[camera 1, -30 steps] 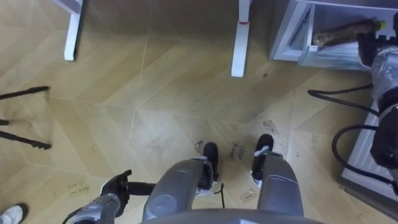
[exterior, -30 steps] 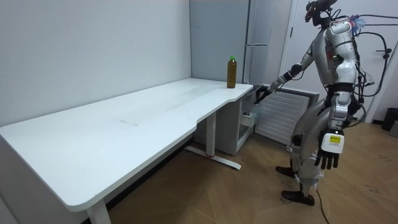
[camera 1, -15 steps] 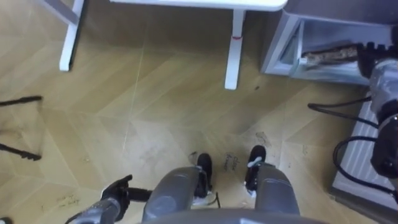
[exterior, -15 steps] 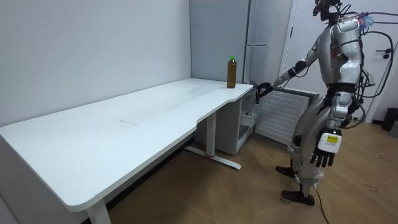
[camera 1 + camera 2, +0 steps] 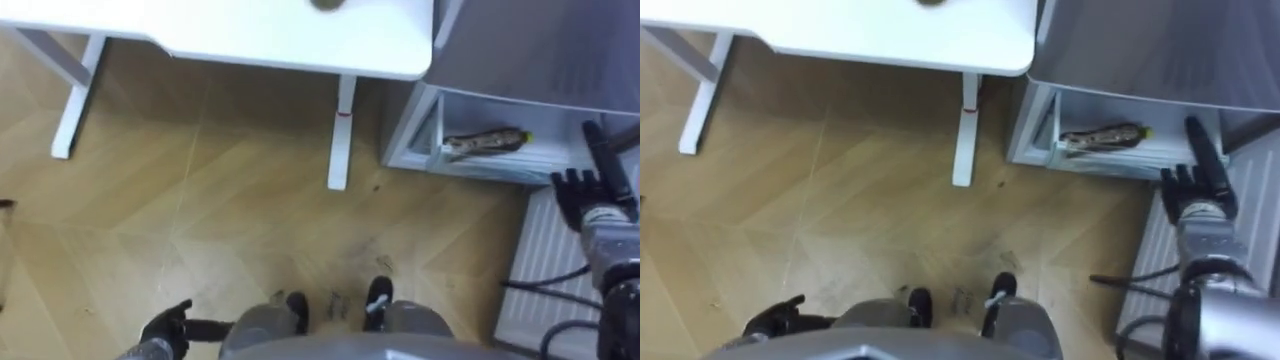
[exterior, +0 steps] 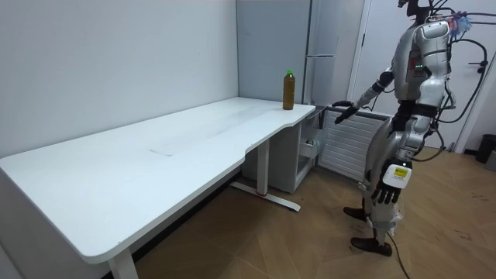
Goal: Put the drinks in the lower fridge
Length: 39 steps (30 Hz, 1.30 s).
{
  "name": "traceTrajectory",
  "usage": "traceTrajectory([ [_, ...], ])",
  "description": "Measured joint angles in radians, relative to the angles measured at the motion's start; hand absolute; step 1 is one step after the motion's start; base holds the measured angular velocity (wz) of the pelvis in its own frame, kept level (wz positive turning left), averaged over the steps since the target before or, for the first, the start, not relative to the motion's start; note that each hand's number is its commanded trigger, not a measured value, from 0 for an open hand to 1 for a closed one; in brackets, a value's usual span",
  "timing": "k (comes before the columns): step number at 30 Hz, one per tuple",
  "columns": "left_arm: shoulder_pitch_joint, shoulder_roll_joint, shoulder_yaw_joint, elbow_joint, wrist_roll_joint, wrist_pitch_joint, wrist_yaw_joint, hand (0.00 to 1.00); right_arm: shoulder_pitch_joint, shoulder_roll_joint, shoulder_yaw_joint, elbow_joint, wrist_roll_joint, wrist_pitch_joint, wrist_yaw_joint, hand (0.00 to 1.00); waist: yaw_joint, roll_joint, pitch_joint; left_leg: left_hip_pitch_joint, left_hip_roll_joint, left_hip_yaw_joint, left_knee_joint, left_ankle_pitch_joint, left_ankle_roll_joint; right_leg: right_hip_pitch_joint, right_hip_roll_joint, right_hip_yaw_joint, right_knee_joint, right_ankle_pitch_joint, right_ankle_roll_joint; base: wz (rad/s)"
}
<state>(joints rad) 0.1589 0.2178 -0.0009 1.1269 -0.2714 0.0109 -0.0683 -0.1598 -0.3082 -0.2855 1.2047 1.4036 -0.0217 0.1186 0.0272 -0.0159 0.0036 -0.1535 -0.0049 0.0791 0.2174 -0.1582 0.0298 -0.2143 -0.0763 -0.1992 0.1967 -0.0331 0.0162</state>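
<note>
Since 1 second ago the right hand (image 5: 583, 195) has come up out of the lower fridge (image 5: 428, 130) and the robot has straightened up. From my end its fingers look straight and spread, holding nothing, just above the open door (image 5: 540, 270). Left hand (image 6: 385, 190) hangs relaxed by the thigh, empty too. 1 bottle (image 5: 483, 143) lies on its side inside the fridge compartment. The 2nd bottle (image 6: 288, 89) stands upright on the white table (image 6: 155, 155), at the end nearest the fridge.
</note>
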Motion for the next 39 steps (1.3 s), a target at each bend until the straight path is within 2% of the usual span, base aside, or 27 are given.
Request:
traceTrajectory([
  [1, 0.010, 0.000, 0.001, -0.007, 0.000, -0.001, 0.000, 0.00, 0.024, 0.012, 0.009, -0.001, 0.001, 0.001, 0.005, 0.00, 0.000, 0.000, -0.0001, 0.011, 0.001, 0.000, -0.005, -0.002, -0.001, 0.010, 0.002, 0.000, -0.003, -0.003, 0.000, -0.06],
  [3, 0.034, -0.008, 0.024, -0.021, -0.002, -0.006, 0.001, 0.00, 0.118, 0.061, 0.021, -0.004, -0.013, 0.002, 0.017, 0.00, -0.010, 0.004, -0.0017, 0.050, 0.006, -0.001, -0.023, -0.009, -0.005, 0.046, 0.009, -0.002, -0.014, -0.016, 0.001, 0.00],
  [5, 0.052, -0.012, 0.037, -0.033, 0.001, -0.013, 0.006, 0.00, 0.182, 0.087, 0.046, -0.003, -0.041, 0.002, 0.026, 0.00, -0.011, 0.006, -0.0005, 0.081, 0.011, -0.001, -0.030, -0.019, -0.009, 0.071, 0.014, -0.001, -0.011, -0.028, 0.000, -0.02],
  [7, 0.060, -0.024, 0.040, -0.028, 0.007, -0.016, 0.022, 0.00, 0.220, 0.102, 0.069, 0.001, -0.102, 0.002, 0.028, 0.00, -0.023, 0.013, -0.0010, 0.102, 0.014, -0.001, -0.033, -0.027, -0.011, 0.088, 0.017, -0.001, -0.010, -0.037, 0.002, -0.02],
  [9, 0.060, -0.049, 0.067, -0.023, 0.021, -0.021, 0.034, 0.00, 0.242, 0.111, 0.069, 0.047, -0.196, 0.002, 0.045, 0.00, -0.033, 0.018, 0.0011, 0.140, 0.014, 0.000, -0.048, -0.032, -0.011, 0.120, 0.018, 0.001, -0.011, -0.048, 0.005, 0.00],
  [14, 0.070, -0.054, 0.069, -0.008, 0.012, -0.025, 0.061, 0.00, 0.278, 0.153, 0.096, 0.091, -0.321, 0.013, 0.035, 0.00, -0.051, 0.017, 0.0019, 0.202, 0.024, 0.006, -0.054, -0.052, -0.016, 0.176, 0.029, 0.004, -0.011, -0.069, 0.006, -0.03],
  [16, 0.070, -0.062, 0.079, -0.009, 0.021, -0.025, 0.068, 0.00, 0.290, 0.157, 0.097, 0.093, -0.384, 0.025, 0.032, 0.00, -0.054, 0.019, 0.0023, 0.220, 0.025, 0.005, -0.054, -0.056, -0.017, 0.192, 0.030, 0.003, -0.011, -0.075, 0.007, 0.02],
  [19, 0.068, -0.065, 0.076, -0.009, 0.044, -0.025, 0.075, 0.00, 0.287, 0.157, 0.108, 0.128, -0.565, 0.033, 0.027, 0.00, -0.069, 0.019, 0.0014, 0.232, 0.026, 0.002, -0.056, -0.058, -0.017, 0.205, 0.030, 0.001, -0.011, -0.081, 0.008, 0.03],
  [20, 0.069, -0.065, 0.077, -0.007, 0.052, -0.024, 0.077, 0.00, 0.286, 0.157, 0.107, 0.130, -0.648, 0.040, 0.026, 0.00, -0.075, 0.011, 0.0001, 0.237, 0.026, 0.002, -0.058, -0.059, -0.017, 0.208, 0.030, 0.001, -0.011, -0.083, 0.008, 0.00],
  [21, 0.069, -0.065, 0.078, -0.005, 0.068, -0.023, 0.077, 0.00, 0.289, 0.157, 0.108, 0.129, -0.722, 0.041, 0.025, 0.00, -0.075, 0.014, 0.0028, 0.241, 0.026, 0.002, -0.059, -0.059, -0.018, 0.211, 0.031, 0.001, -0.012, -0.083, 0.008, 0.00],
  [25, 0.068, -0.064, 0.077, -0.003, 0.088, -0.015, 0.076, 0.00, 0.288, 0.157, 0.151, 0.122, -0.869, 0.041, 0.006, 0.00, -0.065, 0.013, 0.0008, 0.260, 0.029, 0.017, -0.067, -0.062, -0.019, 0.219, 0.036, 0.014, -0.012, -0.084, 0.008, -0.13],
  [27, 0.064, -0.062, 0.077, 0.002, 0.088, -0.006, 0.076, 0.00, 0.266, 0.146, 0.181, 0.115, -0.960, 0.037, -0.010, 0.00, -0.053, 0.012, 0.0001, 0.268, 0.033, 0.032, -0.067, -0.067, -0.020, 0.220, 0.043, 0.034, -0.011, -0.084, 0.007, -0.21],
  [29, 0.053, -0.057, 0.077, 0.014, 0.088, 0.001, 0.074, 0.00, 0.249, 0.138, 0.198, 0.115, -1.029, 0.038, -0.015, 0.00, -0.048, 0.011, -0.0011, 0.271, 0.035, 0.034, -0.066, -0.069, -0.021, 0.225, 0.045, 0.035, -0.011, -0.083, 0.006, -0.05],
  [37, 0.058, -0.056, 0.104, 0.025, 0.086, 0.035, 0.079, 0.00, 0.240, 0.139, 0.221, 0.110, -1.095, 0.046, -0.017, 0.00, -0.023, 0.008, 0.0006, 0.303, 0.047, 0.055, -0.067, -0.080, -0.029, 0.245, 0.061, 0.058, -0.014, -0.087, 0.002, -0.08],
  [39, 0.064, -0.066, 0.121, 0.024, 0.075, 0.036, 0.087, 0.00, 0.241, 0.139, 0.220, 0.111, -1.097, 0.045, -0.017, 0.00, -0.023, 0.010, -0.0001, 0.306, 0.049, 0.055, -0.067, -0.082, -0.029, 0.250, 0.061, 0.055, -0.015, -0.089, 0.001, 0.00],
])
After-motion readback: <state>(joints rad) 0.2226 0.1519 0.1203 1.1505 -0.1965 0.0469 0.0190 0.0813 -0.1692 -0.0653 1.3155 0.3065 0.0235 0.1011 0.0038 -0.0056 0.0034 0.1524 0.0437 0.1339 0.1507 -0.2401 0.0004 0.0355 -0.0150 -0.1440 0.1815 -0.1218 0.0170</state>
